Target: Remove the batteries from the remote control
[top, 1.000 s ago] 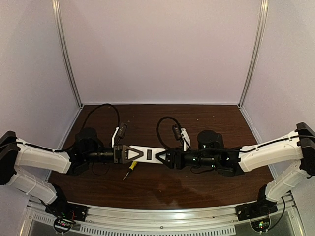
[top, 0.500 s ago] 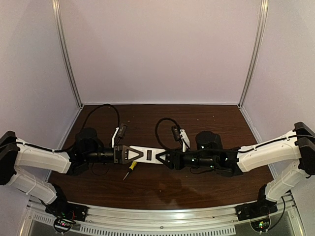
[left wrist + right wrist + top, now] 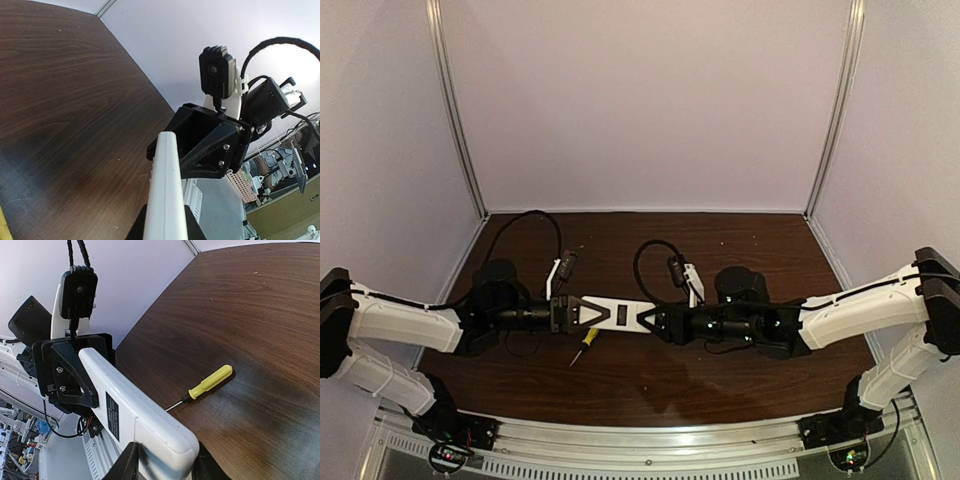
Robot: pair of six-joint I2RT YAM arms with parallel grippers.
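Note:
The white remote control (image 3: 617, 314) hangs level above the table, held between both grippers, its plain back with a dark label facing up. My left gripper (image 3: 578, 312) is shut on its left end; in the left wrist view the remote (image 3: 165, 200) runs as a white edge between my jaws. My right gripper (image 3: 648, 319) is shut on its right end; the right wrist view shows the remote's back (image 3: 131, 416) with the battery cover seam near my fingers. No batteries are in view.
A yellow-handled screwdriver (image 3: 585, 343) lies on the dark wood table (image 3: 720, 240) just below the remote, and also shows in the right wrist view (image 3: 209, 381). White walls enclose the back and sides.
The right arm has shifted slightly left, toward the remote. The left arm and the remote have barely moved.

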